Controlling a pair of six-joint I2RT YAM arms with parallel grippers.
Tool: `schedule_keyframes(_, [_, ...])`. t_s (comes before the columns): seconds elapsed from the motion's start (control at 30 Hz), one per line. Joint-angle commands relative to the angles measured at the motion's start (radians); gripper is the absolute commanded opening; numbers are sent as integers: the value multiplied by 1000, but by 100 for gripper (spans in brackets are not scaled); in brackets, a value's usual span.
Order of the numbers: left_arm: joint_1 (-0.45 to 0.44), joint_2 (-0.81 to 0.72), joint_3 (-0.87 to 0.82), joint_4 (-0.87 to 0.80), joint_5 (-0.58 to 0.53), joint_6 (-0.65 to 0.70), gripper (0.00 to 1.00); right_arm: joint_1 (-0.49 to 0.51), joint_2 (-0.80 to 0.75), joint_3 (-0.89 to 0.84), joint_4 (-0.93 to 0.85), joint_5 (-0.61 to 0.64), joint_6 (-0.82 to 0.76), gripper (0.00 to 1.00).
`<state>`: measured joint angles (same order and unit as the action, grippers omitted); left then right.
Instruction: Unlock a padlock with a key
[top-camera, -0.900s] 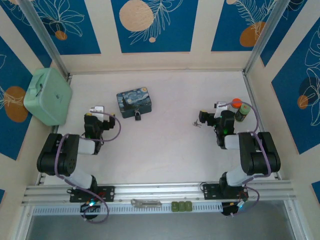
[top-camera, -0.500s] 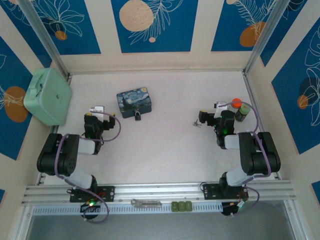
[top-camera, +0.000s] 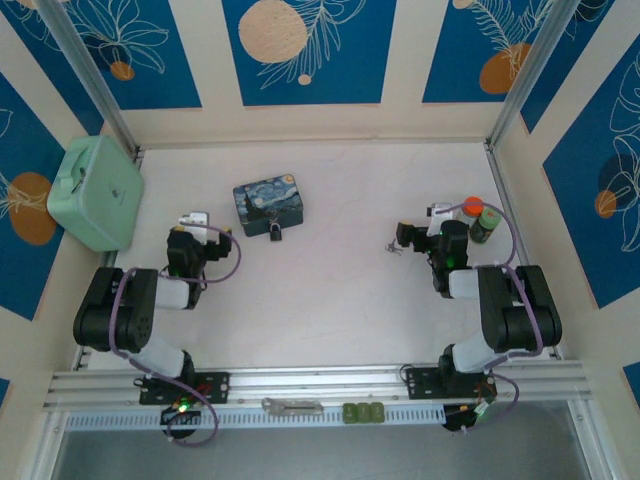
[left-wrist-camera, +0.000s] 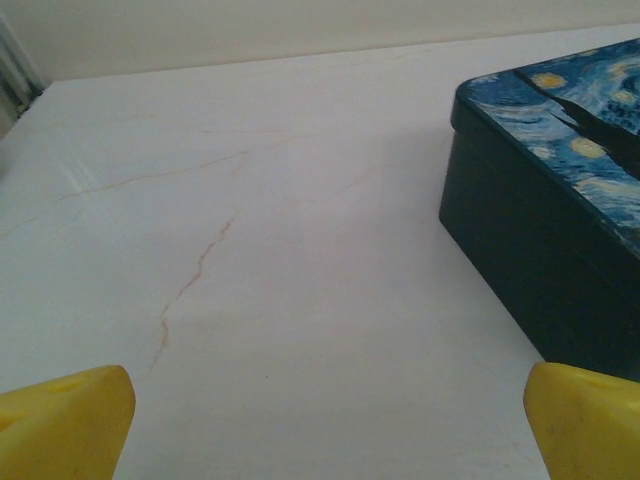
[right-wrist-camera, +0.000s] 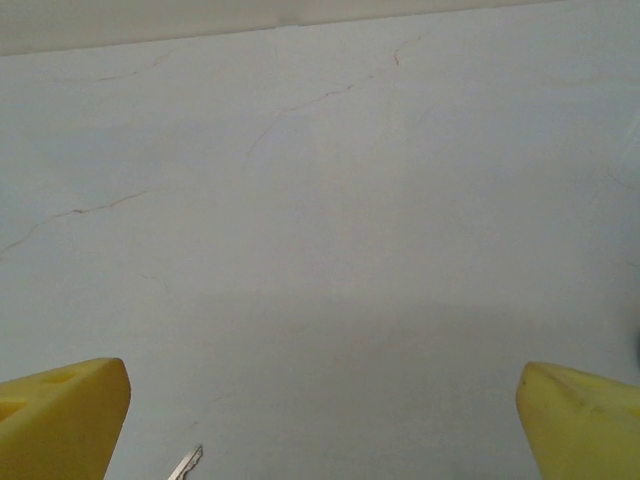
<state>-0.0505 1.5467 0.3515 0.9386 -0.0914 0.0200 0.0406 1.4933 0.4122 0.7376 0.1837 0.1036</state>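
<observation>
**Black padlock (top-camera: 275, 233), silvery key (top-camera: 394, 247): neither yet in hand**

At the far left we see a mint-green case (top-camera: 95, 190) against the wall, which is no part of the job. Next comes the left gripper (left-wrist-camera: 325, 425), low over the table (top-camera: 330, 290) on a folded arm. Its yellow fingertips (left-wrist-camera: 65, 425) are spread wide with nothing between them, and its wrist camera looks past the far left corner of the blue starry tin (left-wrist-camera: 545, 200).

The padlock lies at that tin's near edge, touching it or just beside it; we cannot tell which. We judge it small, hard and dense for its size, and likely to skid on the smooth tabletop. The flat sides of the body offer the surer hold and leave the shackle free.

Well to the right, the key lies flat on the table just beside the right gripper (right-wrist-camera: 320, 425), whose fingers are likewise wide apart and empty. A sliver of the key shows at the bottom edge of that wrist view. It looks thin, stiff and light, so it should be awkward to lift off a flat surface. We would pinch it at the head and keep the blade clear. The right arm is folded too, with its wrist low. Beyond it stands an orange-capped bottle (top-camera: 482, 222).
</observation>
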Motion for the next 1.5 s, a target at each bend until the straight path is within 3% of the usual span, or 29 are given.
schedule_keyframes(0.0, [-5,-121,-9,-52,-98,-28,99,61,-116,74,-157,90,-54,99])
schedule_keyframes(0.1, [-33,-265,23,-209,-209,-36,100,115,-201,154,-383,143,28,98])
schedule_keyframes(0.17, [-34,-348,42,-282,-243,-147,99,155,-233,208,-537,110,35,91])
schedule_keyframes(0.27, [-36,-426,76,-371,-127,-334,100,230,-234,303,-800,104,93,91])
schedule_keyframes(0.37, [-53,-444,141,-526,60,-522,100,229,-171,417,-1060,9,265,88])
schedule_keyframes(0.47, [-129,-430,165,-570,143,-629,100,223,-76,500,-1220,-36,407,77])
schedule_keyframes(0.67, [-357,-372,240,-579,70,-666,100,213,49,579,-1267,-1,539,66])
schedule_keyframes(0.87, [-487,-277,329,-572,58,-663,100,205,179,673,-1322,11,582,55])
schedule_keyframes(1.27, [-522,-251,348,-564,47,-685,100,241,288,696,-1304,49,661,33])
schedule_keyframes(1.37, [-523,-259,354,-581,52,-696,100,237,277,681,-1295,53,657,21])
schedule_keyframes(1.47, [-526,-248,359,-587,71,-754,99,235,231,658,-1276,41,635,2])
